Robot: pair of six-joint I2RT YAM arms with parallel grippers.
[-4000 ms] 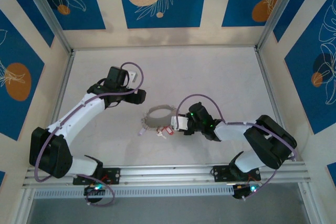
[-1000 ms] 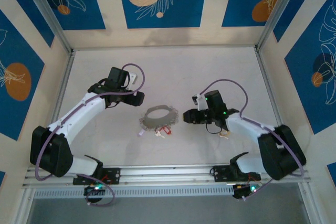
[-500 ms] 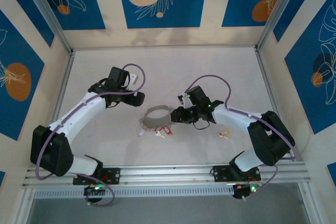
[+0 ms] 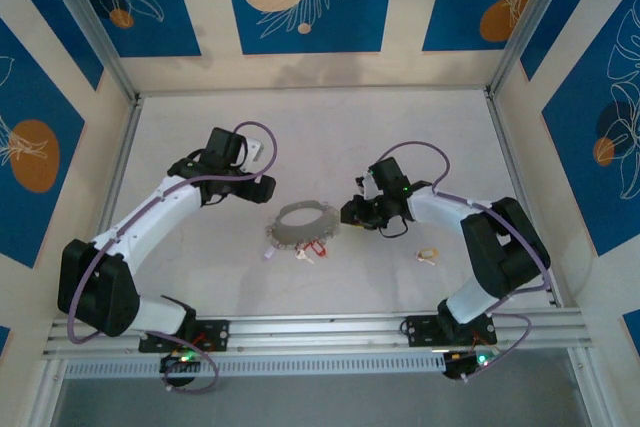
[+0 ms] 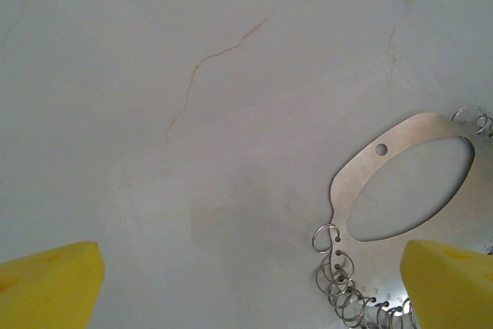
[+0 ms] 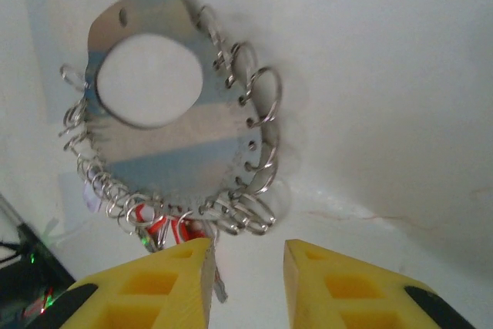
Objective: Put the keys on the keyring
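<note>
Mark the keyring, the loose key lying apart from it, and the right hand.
keyring (image 6: 177, 140): right wrist view, on the flat metal just below its hole.
loose key (image 4: 427, 254): top external view, middle of the small pale key.
right hand (image 6: 246, 252): right wrist view, midway between its yellow fingertips.

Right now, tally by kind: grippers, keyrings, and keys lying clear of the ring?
Grippers: 2 (left gripper, right gripper)
Keyring: 1
Key lying apart from the keyring: 1
Total: 4
</note>
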